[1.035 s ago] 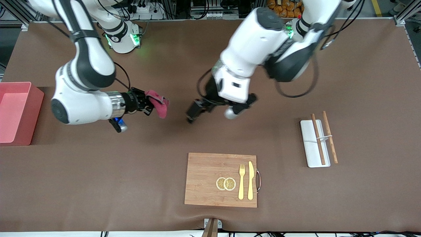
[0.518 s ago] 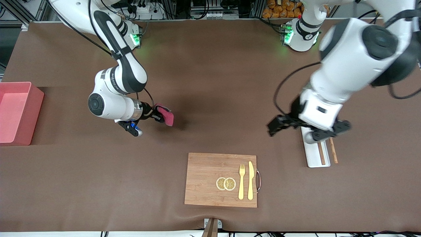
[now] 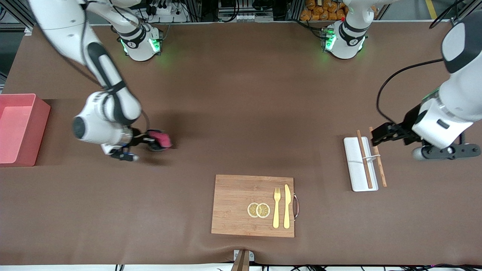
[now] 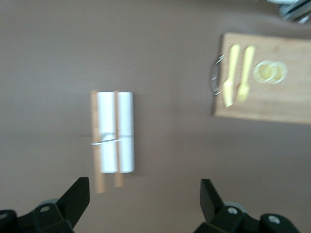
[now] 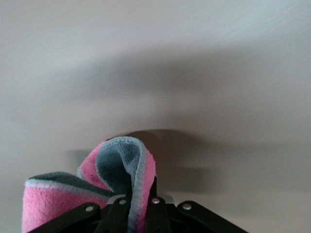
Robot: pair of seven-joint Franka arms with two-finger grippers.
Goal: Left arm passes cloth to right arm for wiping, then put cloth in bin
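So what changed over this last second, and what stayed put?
The left gripper, open and empty, withdrew from mid-table to above the chopsticks on the white tray. The right gripper, fingers shut on the cloth, lowered it to the table. The bin and cutting board stayed.
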